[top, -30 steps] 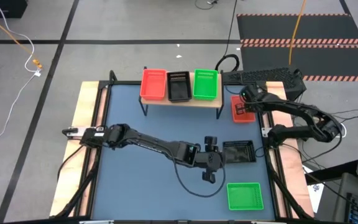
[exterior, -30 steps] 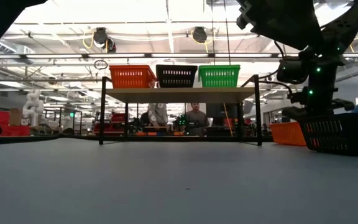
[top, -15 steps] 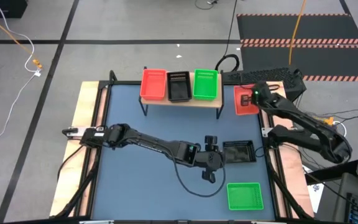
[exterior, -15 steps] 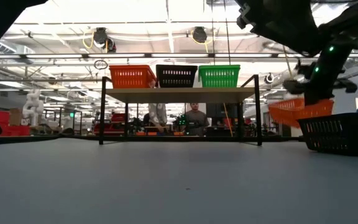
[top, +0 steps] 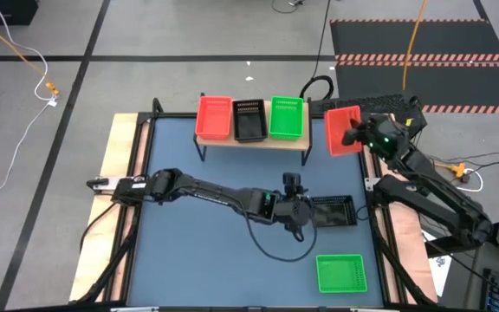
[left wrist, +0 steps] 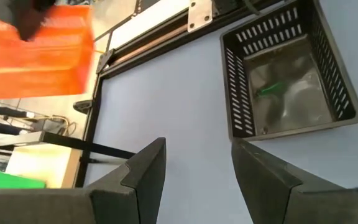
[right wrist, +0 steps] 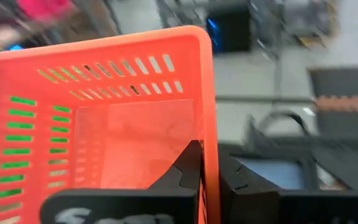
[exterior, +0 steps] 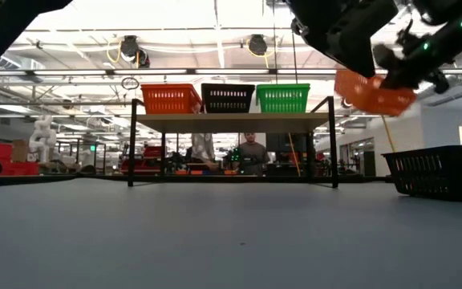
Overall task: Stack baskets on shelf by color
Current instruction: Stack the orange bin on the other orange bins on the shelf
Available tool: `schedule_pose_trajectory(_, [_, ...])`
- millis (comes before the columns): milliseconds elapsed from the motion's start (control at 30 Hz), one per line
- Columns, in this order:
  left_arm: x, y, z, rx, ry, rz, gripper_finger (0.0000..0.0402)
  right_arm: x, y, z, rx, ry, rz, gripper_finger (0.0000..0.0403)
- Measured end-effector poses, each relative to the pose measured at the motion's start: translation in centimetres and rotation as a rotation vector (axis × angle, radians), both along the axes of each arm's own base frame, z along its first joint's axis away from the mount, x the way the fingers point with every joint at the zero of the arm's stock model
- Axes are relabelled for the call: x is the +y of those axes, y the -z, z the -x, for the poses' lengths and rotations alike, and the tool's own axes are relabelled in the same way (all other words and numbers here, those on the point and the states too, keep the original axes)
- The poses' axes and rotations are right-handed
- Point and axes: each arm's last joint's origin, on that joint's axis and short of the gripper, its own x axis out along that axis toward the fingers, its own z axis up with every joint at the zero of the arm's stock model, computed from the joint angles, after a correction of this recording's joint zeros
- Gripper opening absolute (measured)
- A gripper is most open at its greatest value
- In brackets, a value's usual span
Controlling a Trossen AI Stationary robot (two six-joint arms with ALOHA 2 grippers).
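Note:
My right gripper (top: pixel 354 135) holds a red basket (top: pixel 342 130) in the air beside the shelf's right end; the low view shows the red basket (exterior: pixel 371 91) above shelf height. The wooden shelf (top: pixel 251 142) carries a red basket (top: pixel 214 116), a black basket (top: pixel 249 119) and a green basket (top: pixel 286 117) side by side. My left gripper (left wrist: pixel 194 168) stands open above the table, just left of a black basket (left wrist: pixel 291 74) that rests on its base. A green basket (top: pixel 341 273) lies at the near right. My right gripper pinches the red basket's long side wall (right wrist: pixel 207 134), with one finger (right wrist: pixel 188 165) inside the basket and the other (right wrist: pixel 236 177) outside. The fingers come roughly level from the table's right. The basket is lifted clear and tilted.
The shelf's black legs (exterior: pixel 132 144) stand on the blue table (top: pixel 206 243) at the far edge. My left arm (top: pixel 206 194) stretches across the table's middle. A black frame (top: pixel 379 234) borders the table's right edge.
My right gripper has risen and drawn back toward the table's right far corner, lifting the red basket off the table beside the shelf; the basket now hangs tilted above shelf height. My left gripper has turned and shifted slightly toward the far edge.

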Motion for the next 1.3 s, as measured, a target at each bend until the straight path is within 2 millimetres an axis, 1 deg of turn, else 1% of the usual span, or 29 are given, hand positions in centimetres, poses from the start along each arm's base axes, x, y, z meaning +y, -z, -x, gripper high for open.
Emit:
schedule_pose_trajectory(100, [0.2,0.0,0.0,0.005,0.002,-0.009,0.0186,0.6,-1.3,-0.5,-0.108,-0.096,0.093,0.0001])
schedule_pose_trajectory(200, [0.2,0.0,0.0,0.006,0.003,-0.01,0.0186,1.3,-2.7,-1.4,-0.186,-0.302,0.203,0.0001])
schedule_pose_trajectory(300, [-0.1,0.0,0.1,0.014,0.01,-0.017,0.0186,2.1,-3.5,-2.2,-0.233,-0.515,0.281,0.0001])
schedule_pose_trajectory(400, [-1.2,-0.4,0.7,0.036,0.022,-0.051,0.0186,3.1,-3.9,-2.9,-0.238,-0.716,0.342,0.0])
schedule_pose_trajectory(500, [-2.6,-1.9,2.2,0.064,0.023,-0.092,0.0186,4.0,-3.9,-3.6,-0.221,-0.889,0.37,0.0])
schedule_pose_trajectory(567, [-3.7,-3.4,3.5,0.07,0.036,-0.106,0.0186,4.5,-3.6,-4.1,-0.191,-0.977,0.378,0.0])
schedule_pose_trajectory(667, [-5.5,-5.1,5.4,0.082,0.069,-0.11,0.0186,5.2,-2.8,-5.3,-0.117,-1.094,0.369,0.0])
schedule_pose_trajectory(800, [-7.5,-7.4,8.1,0.13,0.17,-0.135,0.0186,6.1,-1.2,-7.4,-0.008,-1.226,0.302,0.0])
schedule_pose_trajectory(867, [-8.1,-8.5,9.3,0.155,0.245,-0.152,0.0186,6.7,-0.2,-8.7,0.049,-1.3,0.274,0.0])
schedule_pose_trajectory(933, [-8.3,-9.6,9.9,0.156,0.316,-0.159,0.0186,7.7,0.7,-9.9,0.096,-1.376,0.256,0.0])
schedule_pose_trajectory(1033, [-8.1,-10.5,10.3,0.172,0.436,-0.136,0.0186,9.3,1.7,-11.5,0.128,-1.457,0.269,0.0])
schedule_pose_trajectory(1133, [-7.7,-10.5,10.0,0.179,0.519,-0.088,0.0186,10.9,2.5,-12.7,0.153,-1.501,0.293,0.0])
schedule_pose_trajectory(1200, [-7.2,-9.9,9.5,0.204,0.576,-0.062,0.0186,11.8,2.9,-13.2,0.17,-1.527,0.304,0.0])
schedule_pose_trajectory(1300, [-6.9,-8.5,8.5,0.246,0.643,-0.048,0.0186,13.2,3.1,-14.1,0.205,-1.543,0.321,0.0])
